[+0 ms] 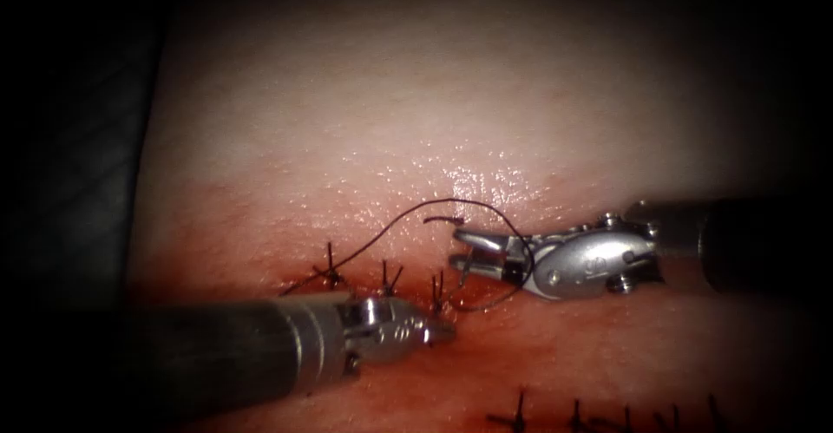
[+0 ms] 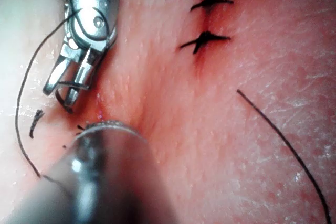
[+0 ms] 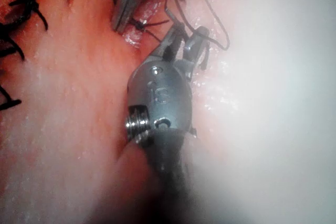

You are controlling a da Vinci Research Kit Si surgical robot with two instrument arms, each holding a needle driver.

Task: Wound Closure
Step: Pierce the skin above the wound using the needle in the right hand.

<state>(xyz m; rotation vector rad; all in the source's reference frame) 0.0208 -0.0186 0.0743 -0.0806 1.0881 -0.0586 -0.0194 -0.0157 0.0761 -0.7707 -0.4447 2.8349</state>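
My right tool (image 1: 455, 249) reaches in from the right with its jaws open; nothing is gripped between them. Dark thread (image 1: 451, 201) is wound around these jaws and arcs up and left to the stitched cut (image 1: 386, 287). A small loop (image 1: 490, 303) hangs below them. The left wrist view shows the same open jaws (image 2: 59, 97) with thread across them. My left tool (image 1: 447, 329) lies low at the left, jaws shut, tip against the rightmost stitch (image 1: 438, 294). Seen in the right wrist view, the left tool (image 3: 119, 22) sits beside that knot (image 3: 139, 24), and I see no thread in its jaws.
A short loose thread end (image 1: 441, 219) lies just left of the right tool's jaws. Red fluid (image 1: 555, 346) covers the tissue (image 1: 451, 95) around the cut. A second row of stitches (image 1: 521, 416) runs along the lower edge. A long thread strand (image 2: 283, 140) crosses the tissue.
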